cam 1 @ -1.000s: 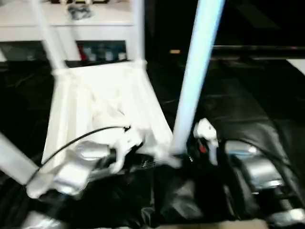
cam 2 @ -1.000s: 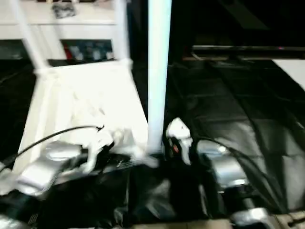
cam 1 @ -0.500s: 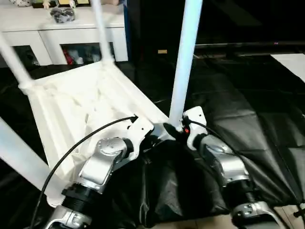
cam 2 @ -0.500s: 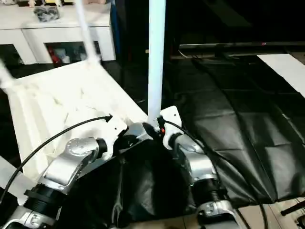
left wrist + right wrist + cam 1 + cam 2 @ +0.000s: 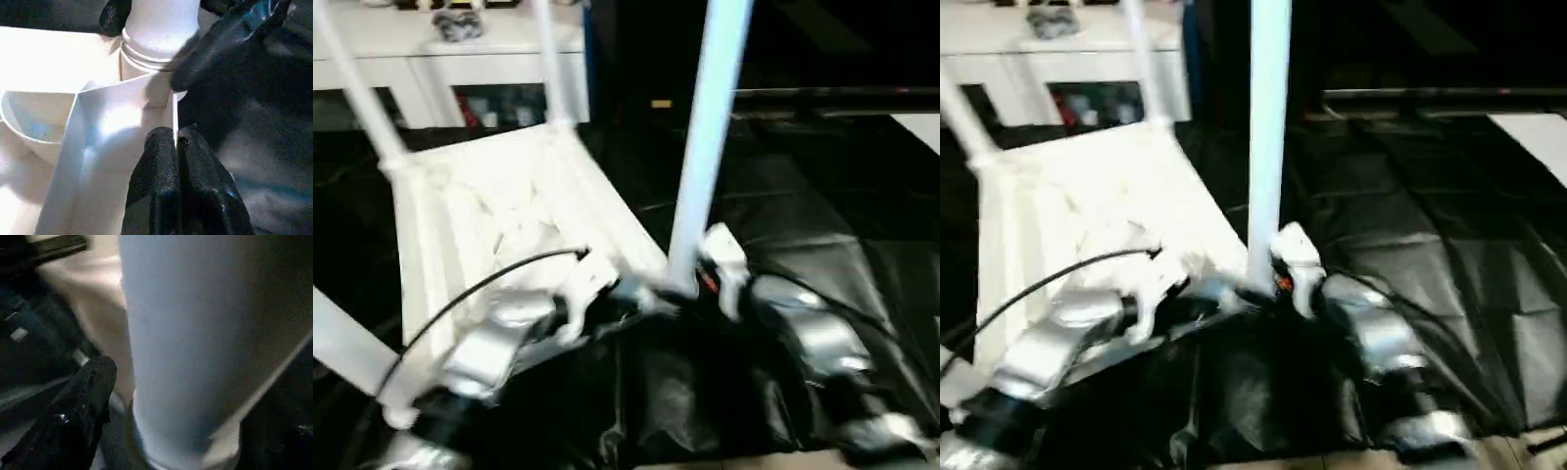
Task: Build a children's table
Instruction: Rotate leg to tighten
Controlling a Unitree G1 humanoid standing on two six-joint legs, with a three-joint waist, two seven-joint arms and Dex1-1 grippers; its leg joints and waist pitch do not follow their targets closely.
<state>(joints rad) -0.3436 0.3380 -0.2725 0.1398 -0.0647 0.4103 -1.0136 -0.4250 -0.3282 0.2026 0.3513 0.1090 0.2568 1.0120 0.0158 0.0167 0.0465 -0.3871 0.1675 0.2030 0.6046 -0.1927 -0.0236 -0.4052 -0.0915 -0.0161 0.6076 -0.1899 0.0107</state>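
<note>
Since half a second ago the near leg (image 5: pixel 705 147) stands little changed in its corner socket of the upturned children's table (image 5: pixel 499 215) on black sheeting (image 5: pixel 822 206); right tool (image 5: pixel 146 396) straddles its base, left tool (image 5: pixel 176 142) pinches the rim, so seating comes next.

We are looking down at the upturned children's table (image 5: pixel 1087 211) lying on black sheeting (image 5: pixel 1449 264), our right gripper (image 5: pixel 1268 286) sitting at the base of the near-right leg (image 5: pixel 1267 137), our left gripper (image 5: pixel 1197 294) reaching beside it, white cabinet (image 5: pixel 1067 59) standing far left.
</note>
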